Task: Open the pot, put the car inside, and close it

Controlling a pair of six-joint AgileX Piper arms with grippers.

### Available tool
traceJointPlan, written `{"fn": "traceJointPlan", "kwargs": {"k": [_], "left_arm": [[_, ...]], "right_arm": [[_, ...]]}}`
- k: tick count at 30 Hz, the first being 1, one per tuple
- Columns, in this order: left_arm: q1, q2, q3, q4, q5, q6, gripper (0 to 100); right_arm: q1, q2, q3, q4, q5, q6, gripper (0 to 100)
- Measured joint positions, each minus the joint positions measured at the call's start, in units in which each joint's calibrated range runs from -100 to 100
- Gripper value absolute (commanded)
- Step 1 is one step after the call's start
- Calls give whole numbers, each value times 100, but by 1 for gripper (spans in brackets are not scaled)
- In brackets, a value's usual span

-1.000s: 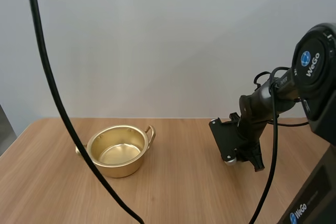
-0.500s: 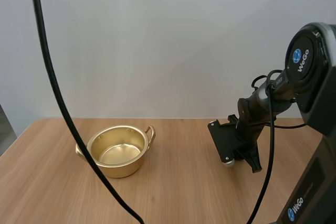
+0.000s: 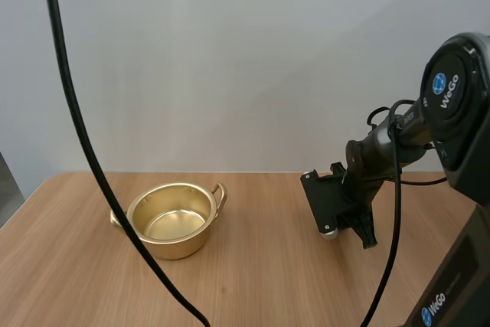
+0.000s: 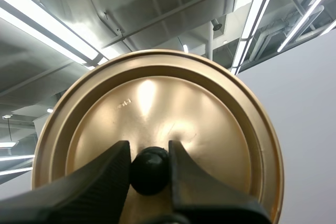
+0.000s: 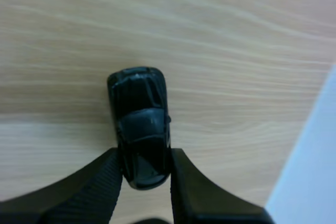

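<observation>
Tabletop of pale wood (image 3: 268, 273) carries the round brass-coloured pot (image 3: 180, 246), which stands upright with its mouth uncovered and nothing visible inside. Its flat golden metal lid (image 4: 157, 98) is held up by my left gripper (image 4: 148, 150), whose fingers are clamped on either side of the lid's black knob (image 4: 149, 174).

My right gripper (image 5: 144, 156) pinches the small glossy black toy car (image 5: 139, 108) across its flanks, low over the table; I cannot tell whether the wheels touch the wood. The car's long axis lies about level, across the line of my downward-pointing fingers. One end sits between the fingertips and the other juts out to the side. Which end is the nose I cannot say.

In the high view the pot lies well apart to the left of my right gripper (image 3: 360, 231), so I judge the carry must run leftward, then tilt the car's free end down into the pot's mouth.
</observation>
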Motion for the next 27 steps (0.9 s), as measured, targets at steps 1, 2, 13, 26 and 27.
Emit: {"fn": "traceJointPlan", "kwargs": {"k": [1,2,13,26,27], "left_arm": [[0,0,0,0,0,0,0],[0,0,0,0,0,0,0],[0,0,0,0,16,0,0],[0,0,0,0,111,-155,0],[0,0,0,0,111,-155,0]], "right_arm": [[0,-81,0,33,-61,0,0],[0,-175,0,81,-122,-12,0],[157,-985,-40,1204,-705,-12,0],[565,-1390,-444,2540,-619,-12,0],[599,-1429,-503,2611,-508,-12,0]]}}
